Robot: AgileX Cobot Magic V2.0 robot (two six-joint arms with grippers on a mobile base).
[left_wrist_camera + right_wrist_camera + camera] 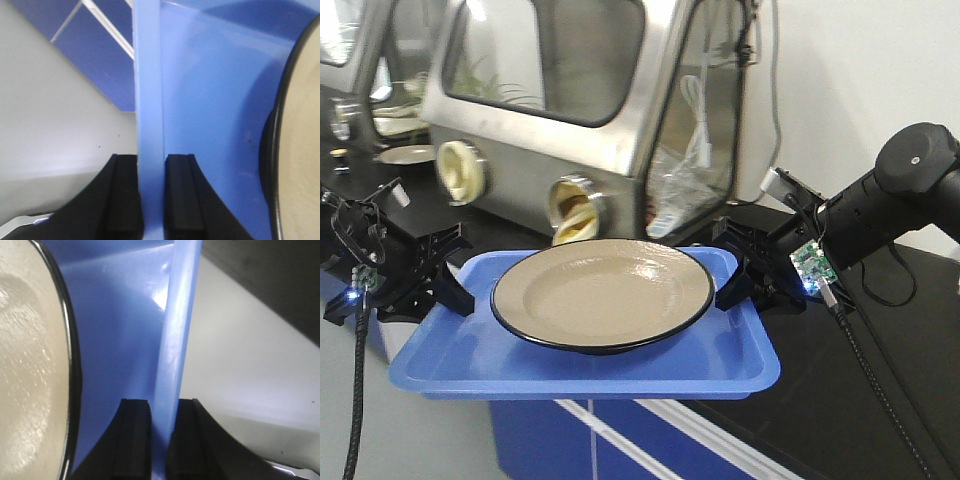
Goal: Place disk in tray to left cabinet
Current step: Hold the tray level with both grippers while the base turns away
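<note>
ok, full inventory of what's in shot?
tray: 1, bright blue, held at its left and right rims, out past the counter edge
plate: 1, tan with a dark rim, lying flat in the tray
steel box: 1, silver with dark windows, on the counter behind the tray
glove ports: 2, cream, on the box front
cable: 1, white, seen through the box's right-hand window
counter: 1, black, under the box and to the right
cupboard: 1, blue with a white strip, below the counter
left tool: 1, black, closed on the tray's left rim
right tool: 1, black, closed on the tray's right rim
</note>
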